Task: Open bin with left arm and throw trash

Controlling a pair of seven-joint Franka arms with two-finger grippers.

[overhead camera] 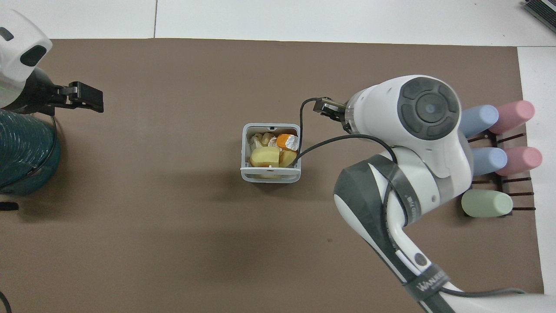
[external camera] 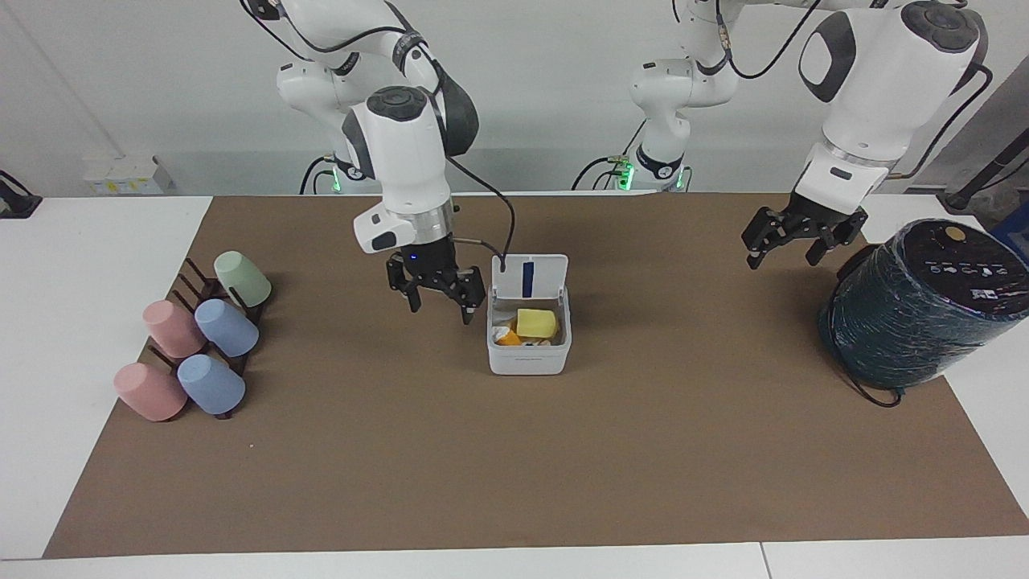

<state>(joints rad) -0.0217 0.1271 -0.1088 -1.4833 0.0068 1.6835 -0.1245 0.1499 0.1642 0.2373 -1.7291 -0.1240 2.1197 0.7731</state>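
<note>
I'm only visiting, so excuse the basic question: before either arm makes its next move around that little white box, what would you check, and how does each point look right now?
1. Bin lid up: ok, it stands open with its blue strip showing.
2. Trash in the bin: ok, the yellow wedge and orange chunk lie inside.
3. Right gripper empty: ok, open, nothing between its fingers, over the mat beside the bin.
4. Left gripper clear of the work: ok, open and empty, waiting above the mat next to the dark green cylinder.
5. No scraps on the mat: ok, none visible.
6. Cups undisturbed on their rack: ok.
</note>
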